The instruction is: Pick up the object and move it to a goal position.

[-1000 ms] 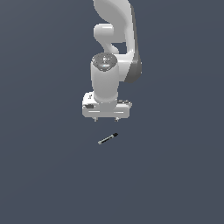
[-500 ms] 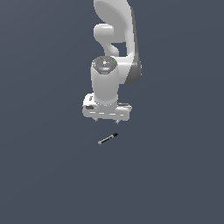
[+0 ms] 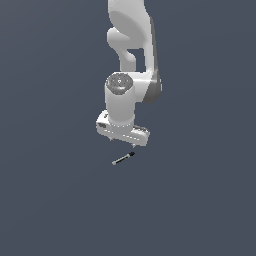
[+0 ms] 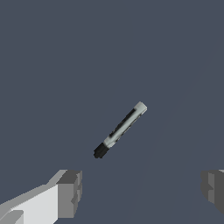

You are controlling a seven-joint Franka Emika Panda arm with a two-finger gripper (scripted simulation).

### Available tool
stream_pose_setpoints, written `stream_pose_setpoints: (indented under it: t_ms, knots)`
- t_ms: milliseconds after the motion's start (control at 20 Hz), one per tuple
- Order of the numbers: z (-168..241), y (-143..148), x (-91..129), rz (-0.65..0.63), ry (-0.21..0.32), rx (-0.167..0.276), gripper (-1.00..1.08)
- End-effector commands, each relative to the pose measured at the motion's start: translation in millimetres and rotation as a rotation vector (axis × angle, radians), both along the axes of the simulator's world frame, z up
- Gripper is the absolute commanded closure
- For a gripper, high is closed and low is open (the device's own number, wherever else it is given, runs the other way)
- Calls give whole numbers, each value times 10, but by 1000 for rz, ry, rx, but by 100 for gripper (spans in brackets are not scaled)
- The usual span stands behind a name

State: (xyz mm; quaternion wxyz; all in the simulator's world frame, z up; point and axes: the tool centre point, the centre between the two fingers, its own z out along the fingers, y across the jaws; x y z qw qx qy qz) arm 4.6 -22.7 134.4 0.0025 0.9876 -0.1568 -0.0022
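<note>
The object (image 3: 123, 158) is a tiny thin stick with a grey shaft and a black tip, lying flat on the dark floor. In the wrist view the object (image 4: 120, 129) lies at a slant, black tip nearer the fingers. My gripper (image 3: 121, 142) hangs just above and slightly behind it in the exterior view, pointing down. Its two grey fingers (image 4: 70, 193) stand wide apart with nothing between them, so the gripper (image 4: 141, 192) is open. The stick lies beyond the fingertips, not between them.
A plain dark grey floor (image 3: 200, 200) fills both views. The white arm (image 3: 132, 55) rises above the gripper. No other objects or edges show.
The gripper has come down and shifted slightly toward the stick. The stick has not moved.
</note>
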Motion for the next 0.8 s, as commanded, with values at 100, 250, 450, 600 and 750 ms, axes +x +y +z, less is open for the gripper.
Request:
stream_pose_setpoints:
  t_ms: [100,250,450,600,750]
  knots:
    - [-131,10,32,-131,0,4,-92]
    - [-218,14,52,-218,0,6,-92]
    - [-335,19,77,-334,-1,7,-92]
    - [-422,21,95,-421,-1,7,-92]
    - [-507,22,111,-506,-2,6,-92]
